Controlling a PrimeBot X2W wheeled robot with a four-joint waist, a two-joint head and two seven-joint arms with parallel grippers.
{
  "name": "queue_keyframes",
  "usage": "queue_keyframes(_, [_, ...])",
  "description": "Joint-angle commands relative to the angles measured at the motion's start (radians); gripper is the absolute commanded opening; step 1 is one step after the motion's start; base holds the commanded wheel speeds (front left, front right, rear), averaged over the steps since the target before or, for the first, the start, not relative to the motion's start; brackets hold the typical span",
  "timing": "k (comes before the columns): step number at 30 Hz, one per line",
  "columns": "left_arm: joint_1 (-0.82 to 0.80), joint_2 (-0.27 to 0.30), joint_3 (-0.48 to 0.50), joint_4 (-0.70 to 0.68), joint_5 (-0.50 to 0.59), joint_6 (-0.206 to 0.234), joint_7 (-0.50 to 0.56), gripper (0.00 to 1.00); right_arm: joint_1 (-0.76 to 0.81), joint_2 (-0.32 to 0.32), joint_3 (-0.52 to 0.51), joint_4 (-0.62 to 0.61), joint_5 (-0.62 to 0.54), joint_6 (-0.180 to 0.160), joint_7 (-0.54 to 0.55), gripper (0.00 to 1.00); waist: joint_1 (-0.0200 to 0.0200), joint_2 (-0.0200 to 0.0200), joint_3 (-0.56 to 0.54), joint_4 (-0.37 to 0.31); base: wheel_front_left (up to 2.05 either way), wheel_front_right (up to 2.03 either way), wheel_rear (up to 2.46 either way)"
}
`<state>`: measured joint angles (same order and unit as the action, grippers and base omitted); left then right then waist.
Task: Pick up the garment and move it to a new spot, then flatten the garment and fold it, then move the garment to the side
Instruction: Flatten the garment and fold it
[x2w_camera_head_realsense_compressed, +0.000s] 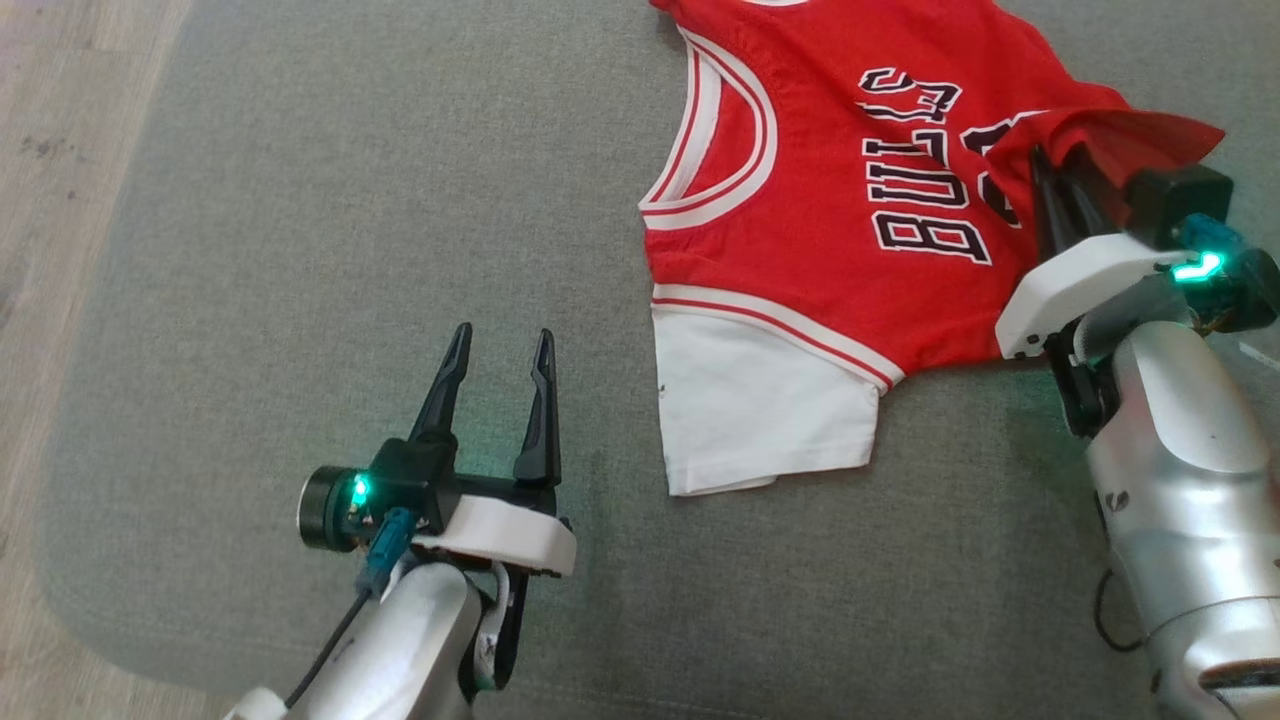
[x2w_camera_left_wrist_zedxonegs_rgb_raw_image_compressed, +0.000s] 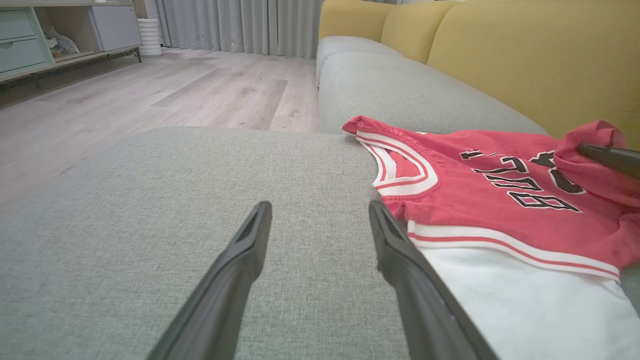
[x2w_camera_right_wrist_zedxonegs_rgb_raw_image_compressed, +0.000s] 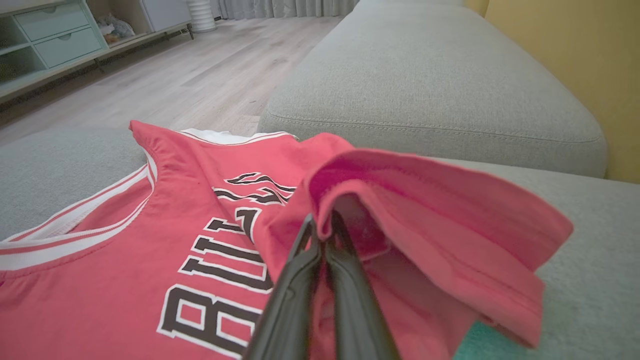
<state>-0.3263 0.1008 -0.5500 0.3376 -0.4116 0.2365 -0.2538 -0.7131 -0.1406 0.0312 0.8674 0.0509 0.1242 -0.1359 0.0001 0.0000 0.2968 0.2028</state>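
**Asker:** Where is the garment, and what are your hands doing?

**Me:** The red basketball jersey (x2w_camera_head_realsense_compressed: 850, 250) lies on the grey sofa seat cushion (x2w_camera_head_realsense_compressed: 300, 300), chest side up and over toward my right. My right hand (x2w_camera_right_wrist_zedxonegs_rgb_raw_image_compressed: 322, 222) has its fingers pressed together on a fold of red cloth at the jersey's right edge. That fold bunches up and drapes over my fingertips. My left hand (x2w_camera_head_realsense_compressed: 500, 340) rests over bare cushion near the white panel (x2w_camera_head_realsense_compressed: 760, 410) and touches nothing, its fingers spread wide.

**Asker:** How do you expect it to handle?

**Me:** I judge it light, limp and thin. It should sag and crease wherever I lift it, and one pinch will likely drag the rest along in a heap. It is not fragile, though a small pinch could slip off. For flattening I would take hold near edges and corners. The striped armhole trim (x2w_camera_head_realsense_compressed: 745, 130) or the hem looks firmer than the open cloth. A second grip for my left hand on the white panel's near corner would spread the load.

**Asker:** Any writing?

**Me:** Black lettering (x2w_camera_head_realsense_compressed: 925, 170) edged in white reads "BULLS", lying sideways to my head camera. Something printed beside it is partly hidden by the raised fold, so I cannot read it.
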Motion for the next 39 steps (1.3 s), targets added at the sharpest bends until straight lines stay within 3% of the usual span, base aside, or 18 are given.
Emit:
queue_keyframes(1, [-0.030,0.003,0.038,-0.024,0.009,-0.002,-0.008,1.00,-0.035,-0.004,0.022,-0.020,0.009,0.007,-0.020,0.00,-0.0001,0.0000,-0.004,-0.002,0.00,0.00,0.00])
queue_keyframes(9, [-0.009,0.005,0.054,-0.015,0.010,-0.002,-0.008,1.00,0.011,-0.025,0.031,-0.024,0.017,0.007,-0.059,0.00,-0.0001,0.0000,-0.059,-0.042,0.00,0.00,0.00])
queue_keyframes(15, [0.022,0.009,0.068,-0.015,0.008,-0.002,-0.008,1.00,0.094,-0.047,0.023,-0.112,0.031,0.007,-0.023,0.00,-0.0001,0.0000,-0.127,-0.107,0.00,0.00,0.00])
queue_keyframes(19, [0.048,0.009,0.077,-0.020,0.005,-0.001,-0.008,1.00,0.177,-0.068,0.019,-0.225,0.056,0.007,0.068,0.00,-0.0001,0.0000,-0.162,-0.160,0.00,0.00,0.00])
queue_keyframes(26, [0.081,0.001,0.088,-0.026,0.005,-0.007,-0.008,1.00,0.366,-0.128,0.000,-0.492,0.087,0.007,0.328,0.00,-0.0001,0.0000,-0.202,-0.233,0.00,0.00,0.00])
queue_keyframes(31, [0.092,-0.013,0.088,-0.025,0.009,-0.014,-0.008,1.00,0.487,-0.186,-0.061,-0.679,0.056,0.007,0.512,0.00,-0.0001,0.0000,-0.215,-0.254,0.00,0.00,0.00])
queue_keyframes(36, [0.091,-0.023,0.089,-0.023,0.016,-0.021,-0.008,1.00,0.539,-0.215,-0.085,-0.801,-0.014,0.007,0.602,0.00,-0.0001,0.0000,-0.208,-0.253,0.00,0.00,0.00])
queue_keyframes(37, [0.090,-0.025,0.089,-0.022,0.018,-0.024,-0.008,1.00,0.537,-0.217,-0.089,-0.814,-0.034,0.007,0.601,0.35,-0.0001,0.0000,-0.205,-0.250,0.00,0.00,0.00])
queue_keyframes(38, [0.088,-0.026,0.090,-0.021,0.020,-0.028,-0.008,1.00,0.533,-0.219,-0.094,-0.823,-0.058,0.007,0.595,1.00,-0.0001,0.0000,-0.203,-0.247,0.00,0.00,0.00])
queue_keyframes(39, [0.087,-0.027,0.090,-0.020,0.022,-0.031,-0.008,1.00,0.529,-0.215,-0.100,-0.828,-0.079,0.007,0.589,1.00,-0.0001,0.0000,-0.201,-0.243,0.00,0.00,0.00])
